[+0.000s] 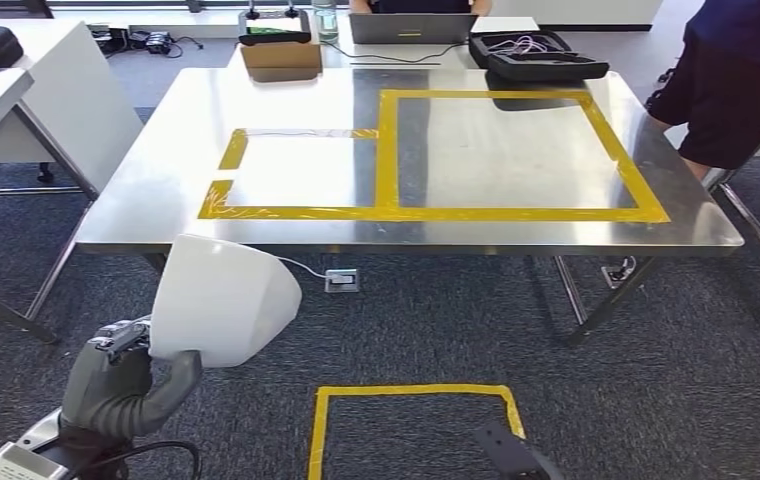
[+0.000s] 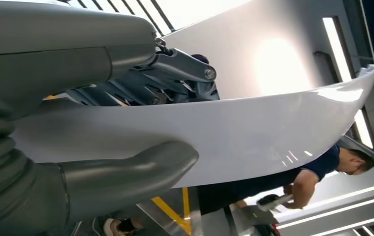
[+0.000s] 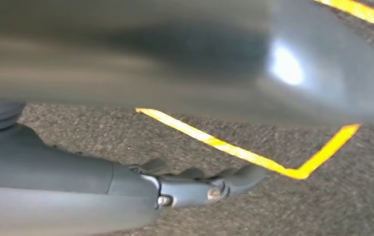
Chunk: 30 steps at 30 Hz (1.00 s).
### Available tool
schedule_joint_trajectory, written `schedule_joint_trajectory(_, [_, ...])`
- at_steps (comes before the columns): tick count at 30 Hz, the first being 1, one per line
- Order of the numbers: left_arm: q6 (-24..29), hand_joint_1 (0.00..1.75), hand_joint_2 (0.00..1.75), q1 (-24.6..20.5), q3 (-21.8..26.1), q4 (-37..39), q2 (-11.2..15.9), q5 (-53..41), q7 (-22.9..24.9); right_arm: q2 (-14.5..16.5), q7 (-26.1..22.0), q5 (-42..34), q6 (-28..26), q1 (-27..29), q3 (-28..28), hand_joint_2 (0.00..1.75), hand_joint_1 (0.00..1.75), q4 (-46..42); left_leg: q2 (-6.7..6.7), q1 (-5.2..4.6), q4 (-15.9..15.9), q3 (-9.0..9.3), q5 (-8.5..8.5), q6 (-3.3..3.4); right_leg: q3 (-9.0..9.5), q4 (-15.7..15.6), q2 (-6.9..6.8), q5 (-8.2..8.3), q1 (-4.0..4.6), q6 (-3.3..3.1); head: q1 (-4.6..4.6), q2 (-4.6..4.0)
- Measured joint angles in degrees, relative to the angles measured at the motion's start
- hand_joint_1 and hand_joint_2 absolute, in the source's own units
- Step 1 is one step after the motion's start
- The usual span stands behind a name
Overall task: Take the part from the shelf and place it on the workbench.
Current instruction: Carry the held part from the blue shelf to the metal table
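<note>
The left hand (image 1: 116,385) grasped the white curved part (image 1: 221,300), thumb on one face and fingers on the other, and held it above the carpet, just short of the desk's (image 1: 156,170) near left edge. Judging by that, the pick-up was done and the placing remained: the part had yet to be carried over the steel top, where yellow tape (image 1: 388,150) marked out two bare rectangles. The right hand (image 3: 200,189) hung low over a taped square on the floor (image 1: 656,400), fingers loosely extended and holding nothing. At the desk's far edge sat an open black case (image 1: 536,55) with cables inside and a cardboard box (image 1: 281,58); its contents could not be made out.
</note>
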Motion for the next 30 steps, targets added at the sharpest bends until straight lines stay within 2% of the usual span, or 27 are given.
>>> schedule_joint_trajectory(2, [0.1,1.75,1.75,-0.1,0.0,0.0,0.0,0.0,-0.1,-0.1,-0.1,0.1,0.0,-0.1,0.0,0.0,0.0,0.0,0.73,0.0,-0.3,0.25,0.01,0.85,-0.06,0.2,0.15,-0.18,-0.13,0.71,0.01,0.0])
schedule_joint_trajectory(4, [0.2,1.75,1.75,-0.1,0.0,0.0,-0.1,0.0,-0.2,-0.2,-0.3,0.2,-0.2,-0.3,0.0,0.0,0.0,0.0,1.44,0.17,-0.7,0.63,-0.03,1.6,-1.72,3.5,-0.63,-1.94,-0.16,1.32,0.05,-0.01])
schedule_joint_trajectory(6, [0.2,1.75,1.75,-0.1,0.0,0.0,-0.1,0.0,-0.3,-0.3,-0.5,0.6,-0.5,-0.5,0.0,0.0,0.0,0.0,2.01,0.12,-0.8,0.82,-0.33,2.03,-5.98,11.1,-1.32,-5.1,-0.2,1.77,0.08,-0.02])
schedule_joint_trajectory(7, [0.2,1.75,1.75,-0.1,0.0,0.0,-0.1,0.0,-0.3,-0.3,-0.4,0.7,-0.7,-0.5,0.0,0.0,0.0,0.0,2.21,0.09,-0.7,0.93,-0.5,2.11,-8.12,14.6,-1.39,-6.09,-0.22,1.91,0.08,-0.01])
schedule_joint_trajectory(8, [0.2,1.75,1.75,-0.1,0.0,0.0,-0.2,0.0,-0.3,-0.3,-0.2,0.9,-0.8,-0.5,0.0,0.0,0.0,0.0,2.32,0.07,-0.7,1.12,-0.69,2.13,-9.47,16.4,-1.41,-6.01,-0.22,1.96,0.08,0.0])
schedule_joint_trajectory(9, [0.2,1.75,1.75,-0.1,0.0,0.0,-0.2,0.0,-0.3,-0.4,0.0,1.0,-0.9,-0.5,0.0,0.0,0.0,0.0,2.36,0.07,-0.7,1.41,-0.92,2.09,-9.62,15.9,-1.43,-4.69,-0.22,1.93,0.08,0.0])
schedule_joint_trajectory(10, [0.2,1.75,1.75,-0.1,0.0,0.0,-0.3,0.0,-0.3,-0.4,0.2,1.1,-1.0,-0.5,0.0,0.0,0.0,0.0,2.37,0.07,-0.7,1.81,-1.17,2.0,-8.56,13.0,-1.49,-2.46,-0.21,1.82,0.08,0.0])
schedule_joint_trajectory(11, [0.1,1.75,1.75,-0.1,0.0,0.0,-0.3,0.0,-0.3,-0.5,0.4,1.2,-1.2,-0.4,0.0,0.0,0.0,0.0,2.37,0.07,-0.7,2.25,-1.47,1.87,-6.75,8.9,-1.63,0.07,-0.18,1.61,0.08,-0.01])
schedule_joint_trajectory(12, [0.1,1.75,1.75,-0.1,0.0,0.0,-0.4,0.0,-0.3,-0.6,0.4,1.2,-1.3,-0.5,0.0,0.0,0.0,0.0,2.36,-0.04,-0.7,2.59,-1.81,1.64,-4.91,4.9,-1.82,1.73,-0.03,1.32,0.08,-0.01])
schedule_joint_trajectory(13, [0.1,1.75,1.75,-0.1,0.0,0.0,-0.4,0.0,-0.3,-0.7,0.5,1.1,-1.5,-0.5,0.0,0.0,0.0,0.0,2.35,-0.14,-0.7,2.81,-2.11,1.37,-3.58,2.0,-1.96,2.63,0.11,0.94,0.07,-0.01])
schedule_joint_trajectory(15, [-0.1,1.75,1.75,-0.1,0.0,0.0,-0.3,0.0,-0.3,-0.7,0.4,0.4,-1.9,-0.5,-0.2,0.0,0.0,0.0,2.37,-0.26,-0.7,3.0,-2.53,0.73,-2.71,0.1,-2.05,2.33,0.46,0.15,0.05,-0.02])
schedule_joint_trajectory(18, [-0.4,1.75,1.75,-0.1,0.0,-0.2,-0.2,0.0,-0.3,-0.6,0.3,-1.1,-2.1,-0.3,-1.1,0.0,0.0,0.0,2.54,-0.16,0.1,3.17,-3.36,-0.31,-2.18,-0.3,-1.65,2.18,0.18,-0.95,0.0,-0.01])
schedule_joint_trajectory(19, [-0.4,1.75,1.75,-0.1,0.0,-0.3,-0.1,0.0,-0.3,-0.5,0.2,-1.4,-2.1,-0.3,-1.5,0.0,0.0,0.0,2.51,-0.13,2.0,2.29,-4.38,-0.67,-1.83,-0.5,-1.46,2.14,0.02,-1.28,-0.04,0.0])
schedule_joint_trajectory(20, [-0.5,1.75,1.75,-0.1,0.0,-0.3,0.0,0.0,-0.3,-0.3,0.2,-1.5,-2.1,-0.3,-1.7,0.0,0.0,0.0,2.42,-0.02,5.2,0.68,-5.75,-0.97,-1.53,-0.6,-1.31,2.04,-0.05,-1.55,-0.08,0.0])
schedule_joint_trajectory(22, [-0.5,1.75,1.75,0.0,0.0,-0.3,0.2,0.0,-0.2,-0.1,0.3,-1.5,-2.1,-0.4,-2.2,0.0,0.0,0.0,2.37,0.07,12.8,-3.96,-8.45,-1.43,-1.18,-0.6,-1.0,1.66,-0.05,-1.9,-0.11,0.0])
schedule_joint_trajectory(23, [-0.5,1.75,1.75,0.0,0.0,-0.2,0.3,0.0,-0.2,0.1,0.3,-1.4,-2.1,-0.4,-2.3,0.0,0.0,0.0,2.37,0.12,15.2,-5.74,-8.59,-1.55,-1.0,-0.5,-0.86,1.43,-0.05,-1.94,-0.11,-0.01])
schedule_joint_trajectory(24, [-0.5,1.75,1.75,0.0,0.0,-0.2,0.3,0.0,-0.2,0.2,0.3,-1.1,-2.2,-0.4,-2.4,0.0,0.0,0.0,2.37,0.16,15.6,-6.61,-7.59,-1.62,-0.73,-0.5,-0.69,1.14,-0.07,-1.88,-0.11,-0.01])
schedule_joint_trajectory(25, [-0.5,1.75,1.75,0.0,0.0,-0.2,0.4,0.0,-0.1,0.2,0.4,-0.8,-2.2,-0.4,-2.4,0.0,0.0,0.0,2.37,0.21,13.6,-6.29,-5.46,-1.62,-0.34,-0.4,-0.5,0.79,-0.11,-1.75,-0.11,-0.01])
schedule_joint_trajectory(27, [-0.5,1.75,1.75,0.0,0.0,-0.3,0.4,0.0,0.0,0.3,0.5,-0.3,-2.2,-0.4,-2.4,0.0,0.0,0.0,2.19,0.28,6.1,-3.55,-0.65,-1.46,0.52,-0.1,-0.23,-0.07,-0.09,-1.27,-0.12,-0.01])
schedule_joint_trajectory(28, [-0.5,1.75,1.75,0.0,0.0,-0.4,0.4,0.0,0.0,0.3,0.5,-0.2,-2.2,-0.5,-2.4,0.0,0.0,0.0,2.04,0.28,3.0,-2.23,0.68,-1.14,0.77,0.0,-0.12,-0.5,-0.01,-0.96,-0.1,-0.01])
schedule_joint_trajectory(29, [-0.5,1.75,1.75,0.1,0.0,-0.6,0.4,0.0,0.0,0.3,0.5,-0.1,-2.2,-0.6,-2.4,0.0,0.0,0.0,1.91,0.25,1.2,-1.47,1.12,-0.76,0.88,0.1,-0.07,-0.81,0.06,-0.65,-0.05,-0.01])
schedule_joint_trajectory(30, [-0.5,1.75,1.75,0.1,0.0,-0.7,0.4,0.0,0.1,0.3,0.5,0.0,-2.2,-0.7,-2.4,0.0,0.0,0.0,1.81,0.13,0.6,-1.24,0.83,-0.28,0.9,0.1,-0.03,-0.99,0.13,-0.3,0.0,-0.01])
